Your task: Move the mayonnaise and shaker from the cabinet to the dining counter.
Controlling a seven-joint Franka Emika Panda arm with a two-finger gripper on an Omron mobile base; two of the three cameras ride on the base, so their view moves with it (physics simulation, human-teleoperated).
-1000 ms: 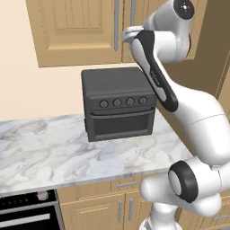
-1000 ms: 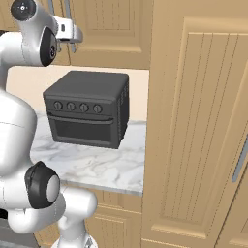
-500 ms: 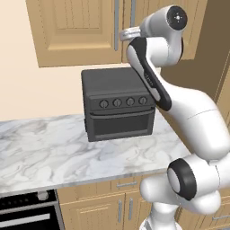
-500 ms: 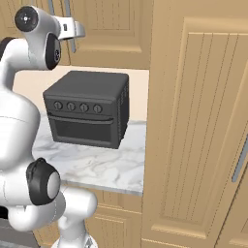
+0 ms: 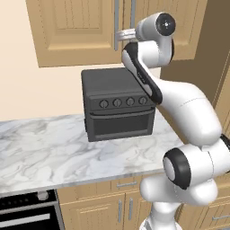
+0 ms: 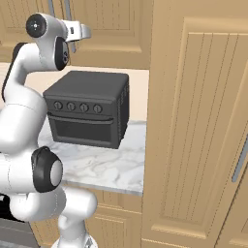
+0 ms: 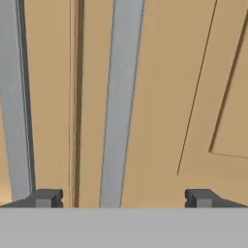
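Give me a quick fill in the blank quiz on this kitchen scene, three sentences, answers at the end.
1. The doors of the light wooden wall cabinet are ____.
2. The dark grey countertop oven stands on the ____ counter.
3. The tool faces a vertical grey metal bar handle with its jaws ____.

Missing words: closed; marble; open

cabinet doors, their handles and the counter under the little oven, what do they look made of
The cabinet doors look like light wood with a matt finish: tan colour, panelled grooves. The handles look like brushed metal: flat grey bars with a dull sheen. The counter looks like polished marble or a stone imitation: white with grey veins. The oven looks like dark matt metal, possibly painted.
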